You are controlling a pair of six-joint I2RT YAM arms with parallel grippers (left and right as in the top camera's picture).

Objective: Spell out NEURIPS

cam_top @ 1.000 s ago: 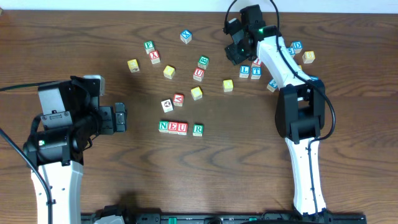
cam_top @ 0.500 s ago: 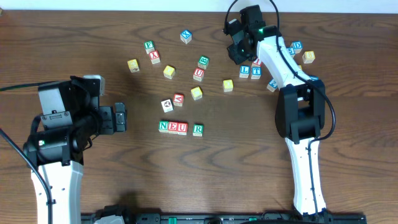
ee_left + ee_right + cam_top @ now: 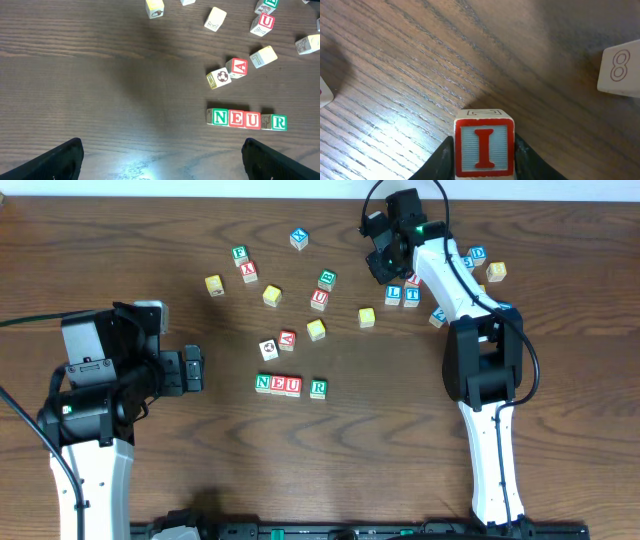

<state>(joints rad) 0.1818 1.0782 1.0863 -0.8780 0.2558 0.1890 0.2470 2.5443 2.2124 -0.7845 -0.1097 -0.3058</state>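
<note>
Red-bordered, with a red I on a pale ribbed face, the I cube (image 3: pixel 484 150) is pinched between the two fingers of the right gripper (image 3: pixel 484 164), towards the far right of the wooden table (image 3: pixel 150 240) near the blue L cube (image 3: pixel 393 294). Mid-table there's a row of four: N cube (image 3: pixel 263 384), E cube (image 3: pixel 278 385) and U cube (image 3: pixel 293 386) touching, R cube (image 3: pixel 318 388) slightly apart. At least five yellow-topped cubes (image 3: pixel 272 295) lie scattered. The left gripper (image 3: pixel 165 165) gapes wide, empty

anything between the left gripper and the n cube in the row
Nothing. Only bare table lies between the left gripper and the N cube, as the overhead view shows.
</note>
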